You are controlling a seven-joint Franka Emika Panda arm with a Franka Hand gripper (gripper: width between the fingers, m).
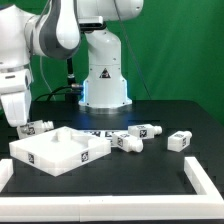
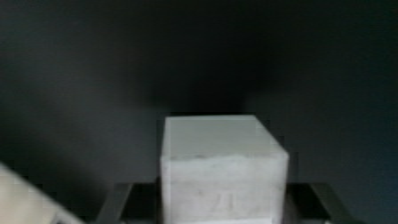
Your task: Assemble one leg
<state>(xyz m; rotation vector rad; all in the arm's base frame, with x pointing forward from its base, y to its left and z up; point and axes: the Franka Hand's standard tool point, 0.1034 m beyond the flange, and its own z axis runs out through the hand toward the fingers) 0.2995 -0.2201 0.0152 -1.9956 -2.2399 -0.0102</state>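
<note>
Black matte table (image 1: 160, 165), green curtain (image 1: 170, 40) behind, white arm base (image 1: 105, 80) at 12 o'clock of the table in the exterior view. White border rails (image 1: 100, 207) run along the table edge from 6 round to 4 o'clock. The only tray-like part is the square rimmed panel (image 1: 40, 155), lying flat and rim up at 8 o'clock with its white floor showing; its two front outer walls each carry a tag. Three loose legs lie on the table well clear of it: one (image 1: 125, 141) just off the panel's 3 o'clock corner, one (image 1: 146, 131) just beyond that, and one (image 1: 180, 140) further out toward 3 o'clock. The gripper (image 1: 20, 122) sits at 9 o'clock, low, just behind the panel's back rim. The leg (image 1: 38, 127) is at its tip, tag faces showing, with its long axis roughly on the 9–3 line and its free end toward 3; I can't tell the exact tilt. In the wrist view the leg (image 2: 222, 160) is a white block sticking out away from the camera, with dark fingers (image 2: 134, 200) pressed against both its sides. So the jaws are closed to the leg's width and gripping it. I can't tell whether the leg touches the table.
</note>
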